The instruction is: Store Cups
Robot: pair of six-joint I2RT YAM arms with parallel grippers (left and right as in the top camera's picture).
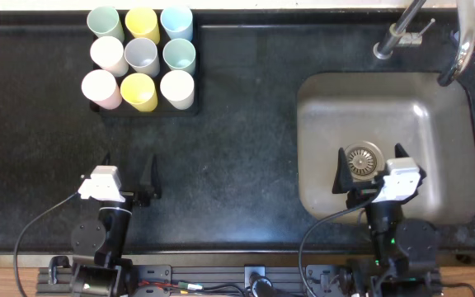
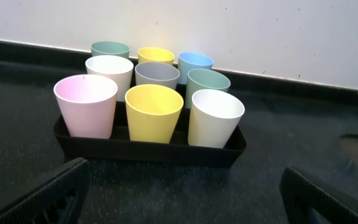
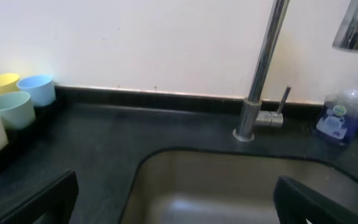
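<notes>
Left gripper [image 1: 130, 169] and right gripper [image 1: 370, 161] spread, empty; cups [image 1: 142, 56] stand packed in the tray [image 2: 148, 151]; an inserted finger may topple neighbours.

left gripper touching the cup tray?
Apart. The left wrist view shows bare counter between the left gripper and the black tray; top view agrees.

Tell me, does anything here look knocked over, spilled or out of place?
Nothing stands out. All nine cups stand upright in three neat rows inside the black tray on the counter, none tipped. The left hand and the right hand are both open and hold nothing.
</notes>
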